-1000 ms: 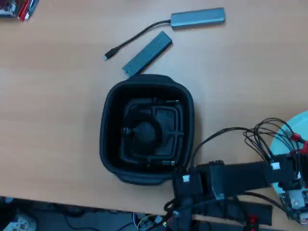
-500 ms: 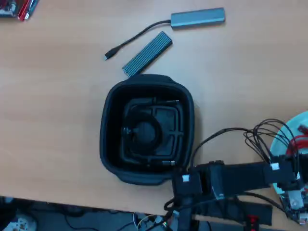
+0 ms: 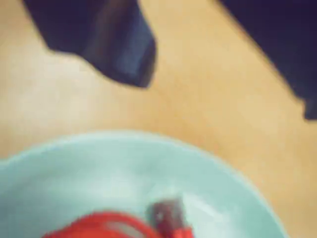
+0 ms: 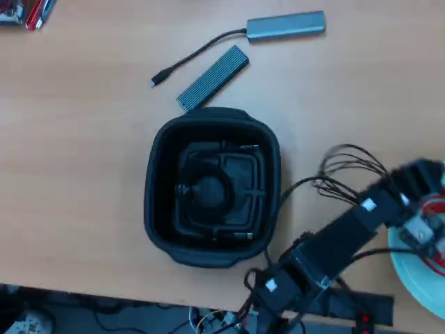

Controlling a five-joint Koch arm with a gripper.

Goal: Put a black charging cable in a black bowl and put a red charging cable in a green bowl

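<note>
The green bowl (image 3: 99, 173) fills the lower half of the blurred wrist view, and its rim (image 4: 410, 268) shows at the right edge of the overhead view. The red charging cable (image 3: 99, 225) lies inside it with one plug end up, and red loops (image 4: 437, 206) show beside the arm's head. My gripper (image 3: 223, 94) hangs above the bowl's far rim, open, its two dark fingers (image 3: 114, 44) apart and empty. The black bowl (image 4: 156, 188) stands mid-table. A dark coil, the black charging cable (image 4: 186, 189), lies on its ridged floor.
A grey hub (image 4: 286, 26) with a black lead and a ribbed grey block (image 4: 213, 78) lie behind the black bowl. Red items (image 4: 31, 12) sit at the far left corner. My arm (image 4: 348, 236) and its loose wires (image 4: 348, 163) stretch between the two bowls near the table's front edge.
The arm has swung from lying along the front edge to a diagonal, and its head has moved further back over the green bowl. The red cable stays in the bowl.
</note>
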